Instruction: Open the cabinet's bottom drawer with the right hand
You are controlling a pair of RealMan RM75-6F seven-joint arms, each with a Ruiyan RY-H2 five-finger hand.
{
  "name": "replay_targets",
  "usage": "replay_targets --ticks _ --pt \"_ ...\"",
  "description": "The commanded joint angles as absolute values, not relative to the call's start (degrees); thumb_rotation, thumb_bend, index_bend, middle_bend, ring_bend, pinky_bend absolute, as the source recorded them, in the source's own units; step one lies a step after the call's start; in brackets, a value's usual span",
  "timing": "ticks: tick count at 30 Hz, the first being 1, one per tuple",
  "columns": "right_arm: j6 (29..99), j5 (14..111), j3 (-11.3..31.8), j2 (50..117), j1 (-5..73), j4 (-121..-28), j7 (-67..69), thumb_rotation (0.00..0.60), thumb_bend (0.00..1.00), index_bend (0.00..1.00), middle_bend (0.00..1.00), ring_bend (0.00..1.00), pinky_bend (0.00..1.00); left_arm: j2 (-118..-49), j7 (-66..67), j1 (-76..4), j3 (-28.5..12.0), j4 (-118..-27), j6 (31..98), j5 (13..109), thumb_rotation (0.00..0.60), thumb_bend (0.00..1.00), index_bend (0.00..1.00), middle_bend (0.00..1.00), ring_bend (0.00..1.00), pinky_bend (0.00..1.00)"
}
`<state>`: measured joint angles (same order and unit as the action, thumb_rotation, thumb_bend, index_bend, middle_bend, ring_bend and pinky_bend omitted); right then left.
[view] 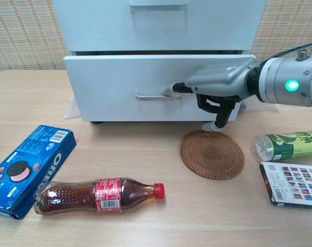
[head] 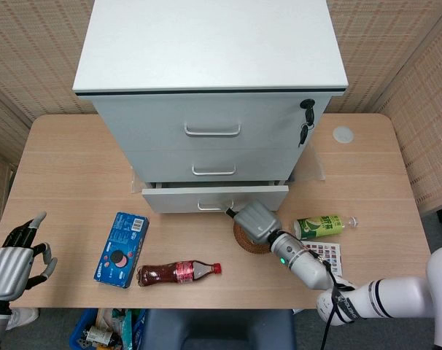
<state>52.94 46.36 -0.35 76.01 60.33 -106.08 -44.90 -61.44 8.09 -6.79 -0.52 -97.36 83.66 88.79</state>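
Chest view: right hand (view: 218, 87) hooks the handle (view: 156, 95) of the partly open bottom drawer (view: 125, 85); coaster (view: 212, 154), cola bottle (view: 97, 195) and cookie box (view: 30, 167) lie in front.

White cabinet's (head: 210, 65) bottom drawer (view: 125, 87) stands partly pulled out.

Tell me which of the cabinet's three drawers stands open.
The bottom drawer: its front juts forward past the cabinet's face, with the right hand at its handle. The middle drawer and top drawer sit flush.

White cabinet (head: 206, 51), blue cookie box (view: 27, 167), brown woven coaster (view: 212, 154), green bottle (view: 287, 146).
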Motion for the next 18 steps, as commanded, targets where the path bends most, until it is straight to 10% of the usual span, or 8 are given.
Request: replay_targets --ticks 1,18 --pt "53.31 47.10 -0.90 75.57 59.96 -106.74 -44.90 0.600 0.29 0.05 0.81 0.81 0.76 -61.29 8.34 -6.78 -0.43 -97.62 83.54 88.71 0.600 0.36 0.00 0.00 0.10 0.15" --pt "55.86 53.86 -4.32 72.79 56.58 -112.29 -45.29 0.600 0.29 0.05 0.81 0.81 0.76 -60.82 9.13 -6.78 -0.13 -98.78 82.81 88.33 0.600 0.36 0.00 0.00 0.10 0.14"
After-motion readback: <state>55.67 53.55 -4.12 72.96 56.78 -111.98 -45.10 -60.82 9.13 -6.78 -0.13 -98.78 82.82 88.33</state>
